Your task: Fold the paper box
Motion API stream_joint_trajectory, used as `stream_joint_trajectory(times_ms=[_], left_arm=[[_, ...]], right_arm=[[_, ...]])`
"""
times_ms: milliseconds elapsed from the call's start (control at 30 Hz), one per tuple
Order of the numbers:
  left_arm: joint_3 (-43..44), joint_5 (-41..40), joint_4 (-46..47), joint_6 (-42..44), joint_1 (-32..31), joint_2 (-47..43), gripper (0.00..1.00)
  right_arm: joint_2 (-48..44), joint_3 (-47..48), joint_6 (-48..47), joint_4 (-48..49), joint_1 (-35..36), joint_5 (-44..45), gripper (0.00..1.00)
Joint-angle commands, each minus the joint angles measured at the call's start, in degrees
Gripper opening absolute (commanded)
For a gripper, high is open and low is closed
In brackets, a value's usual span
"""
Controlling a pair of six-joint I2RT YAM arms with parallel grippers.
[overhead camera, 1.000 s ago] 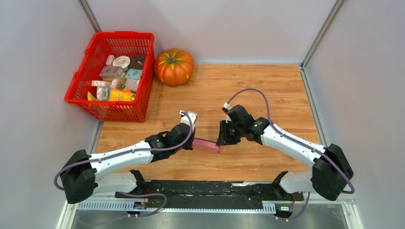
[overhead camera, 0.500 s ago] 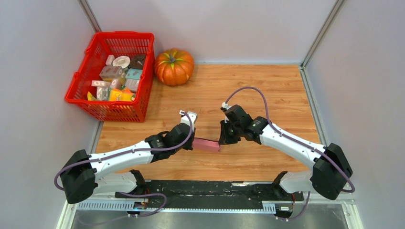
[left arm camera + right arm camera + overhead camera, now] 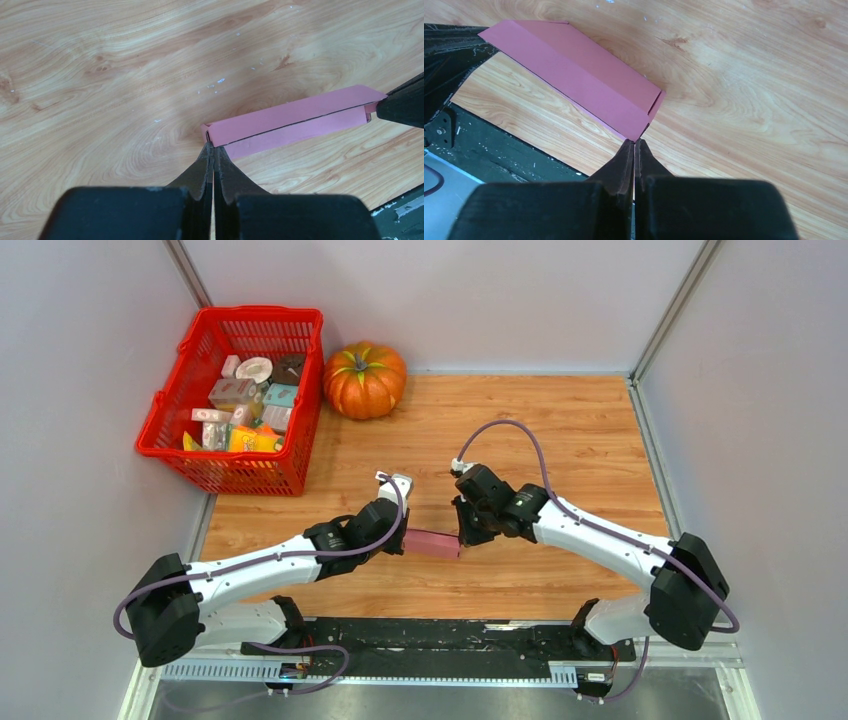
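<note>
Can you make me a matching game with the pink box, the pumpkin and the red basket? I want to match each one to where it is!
Things:
1. paper box
2. pumpkin
3. red basket

Places:
A. far left, full of small packages
B. middle of the wooden table, toward the near edge
C. at the back, just right of the basket

Pairs: 1-B, 2-C, 3-A
</note>
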Motion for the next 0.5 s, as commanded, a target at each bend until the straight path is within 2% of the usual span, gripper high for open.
stream_joint_trajectory(times_ms=[0,167,300,400,433,467], left_arm=[[0.51,1.21,-2.12,-0.76,-0.58,-0.28,0.00],[-0.62,0.50,-1.25,-1.02,-0.57,-0.45,0.00],[-1.95,-0.64,-0.19,-1.55,-0.58,-0.54,0.00],[-2.21,-1.60,-0.28,-2.52,-0.57,-0.63,0.00],[-2.21,-2.39,-0.63,-3.30,-0.57,-0.72,0.00],[-2.21,-2.92,-0.98,-3.92,-0.58,-0.89,0.00]], right_arm=[[1.24,1.34,-1.13,-1.01,0.91,3.55,0.00],[0.89,-2.42,-1.22,5.22,1.17,1.44,0.01],[-1.75,-2.88,1.49,7.35,1.17,-2.43,0.14],[-4.38,-3.31,6.67,6.47,0.04,-2.95,0.35],[-5.78,-4.01,11.21,6.64,-1.36,-3.39,0.53],[-6.49,-4.89,13.87,7.16,-2.07,-4.96,0.61]])
